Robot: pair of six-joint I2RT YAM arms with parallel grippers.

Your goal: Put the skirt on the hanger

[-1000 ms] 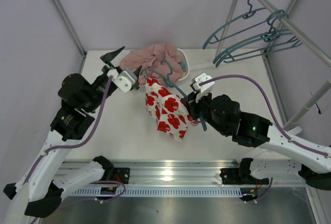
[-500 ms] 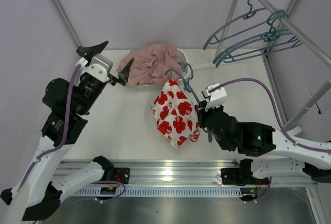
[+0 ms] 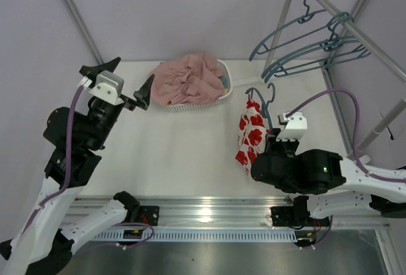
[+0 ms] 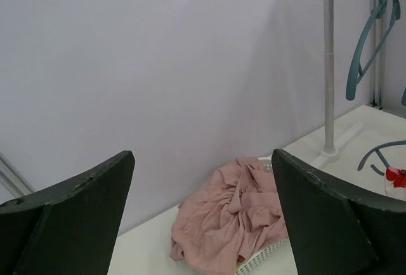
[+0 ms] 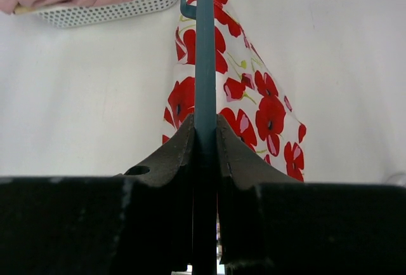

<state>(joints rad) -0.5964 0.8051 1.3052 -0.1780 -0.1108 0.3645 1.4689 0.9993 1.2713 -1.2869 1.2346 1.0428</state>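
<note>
The skirt [image 3: 249,136], white with red flowers, hangs on the teal-grey hanger [image 3: 261,97] at the right of the table. My right gripper [image 3: 268,151] is shut on the hanger's arm and holds it up edge-on. In the right wrist view the hanger bar [image 5: 205,65] runs straight up between my shut fingers [image 5: 205,141], with the skirt [image 5: 254,110] draped on it. My left gripper [image 3: 120,81] is open and empty, raised at the left. It faces the basket in the left wrist view [image 4: 203,211].
A white basket [image 3: 223,91] with a plain pink garment [image 3: 190,78] stands at the back middle; it also shows in the left wrist view [image 4: 228,218]. Several spare hangers [image 3: 304,46] hang on a metal rail [image 3: 361,33] at the back right.
My right gripper has carried the hanger and skirt to the right and turned them edge-on. My left gripper let go earlier and has drawn back to the left, open.
</note>
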